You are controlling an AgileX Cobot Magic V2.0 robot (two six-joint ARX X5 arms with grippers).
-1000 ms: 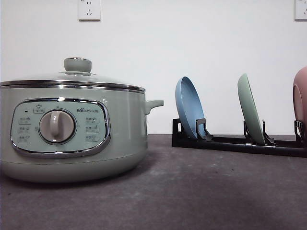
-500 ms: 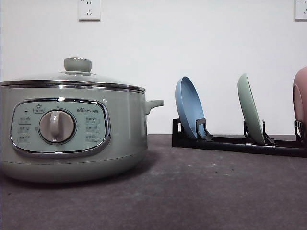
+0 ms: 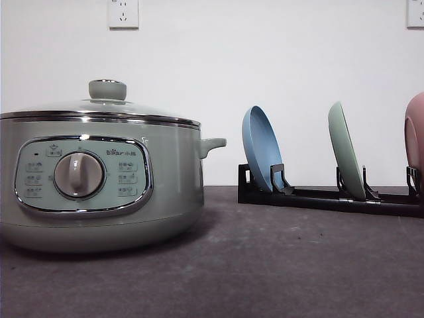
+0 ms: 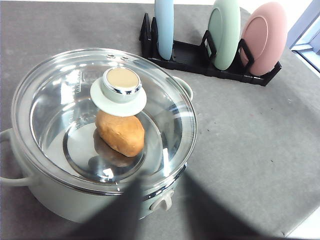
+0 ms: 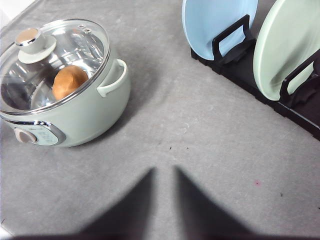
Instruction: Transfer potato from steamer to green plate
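The orange-brown potato (image 4: 120, 132) (image 5: 70, 80) lies inside the pale green steamer (image 3: 172, 172) (image 4: 50, 195) (image 5: 85, 120), under its closed glass lid (image 4: 55, 100). On the right, the green plate (image 3: 346, 152) (image 4: 225, 30) (image 5: 285, 50) stands on edge in a black rack. My left gripper (image 4: 160, 182) hovers above the steamer's front, open, holding nothing. Over the bare table between the steamer and the rack is my right gripper (image 5: 164, 175), its fingertips slightly apart and empty.
The black rack (image 3: 318, 197) (image 4: 190, 52) also holds a blue plate (image 3: 262, 149) (image 4: 164, 25) (image 5: 215, 17) and a pink plate (image 3: 416, 132) (image 4: 262, 35), on either side of the green one. Grey table surface stretches between the steamer and the rack.
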